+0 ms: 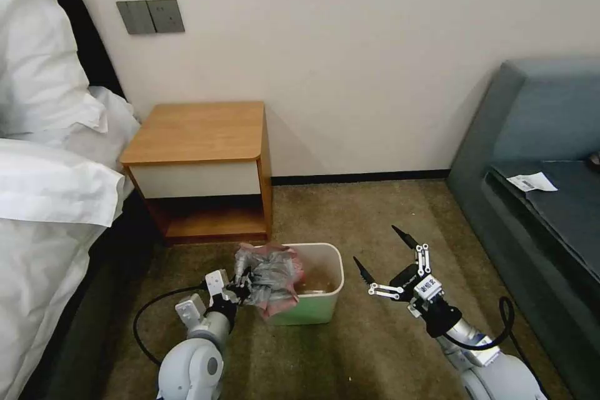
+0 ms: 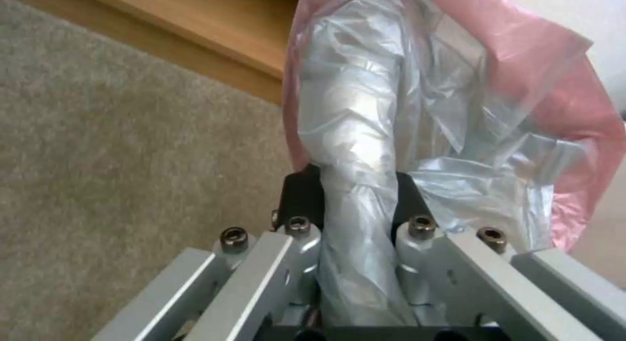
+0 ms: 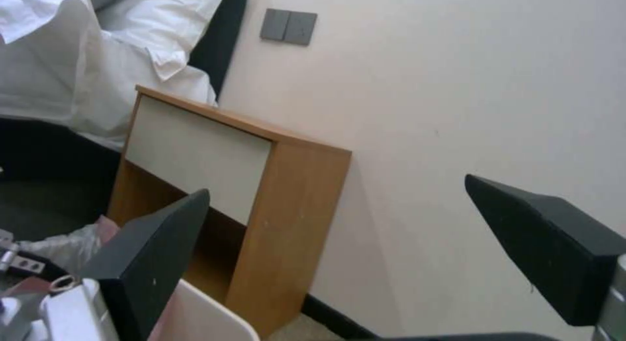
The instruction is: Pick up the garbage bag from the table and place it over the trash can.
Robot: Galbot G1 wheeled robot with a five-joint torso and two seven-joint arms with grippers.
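Observation:
The garbage bag (image 1: 270, 281) is a crumpled silvery film with pink edges, bunched over the left rim of the trash can (image 1: 322, 309), which stands on the carpet in front of the table (image 1: 200, 131). My left gripper (image 1: 245, 285) is shut on the bag's silvery film (image 2: 355, 194), pinched between its black pads (image 2: 301, 194). To the right of the can, high above the carpet, my right gripper (image 1: 379, 254) stands open with nothing between its dark fingers (image 3: 156, 253). The right wrist view takes in the table (image 3: 287, 214) and part of the bag (image 3: 72, 245).
A bed with white linen (image 1: 44, 200) borders the left side. A grey-blue sofa (image 1: 537, 200) with a slip of paper (image 1: 531, 182) stands on the right. Open carpet (image 1: 375, 212) lies between the table and the sofa. A wall switch plate (image 1: 150, 16) hangs above the table.

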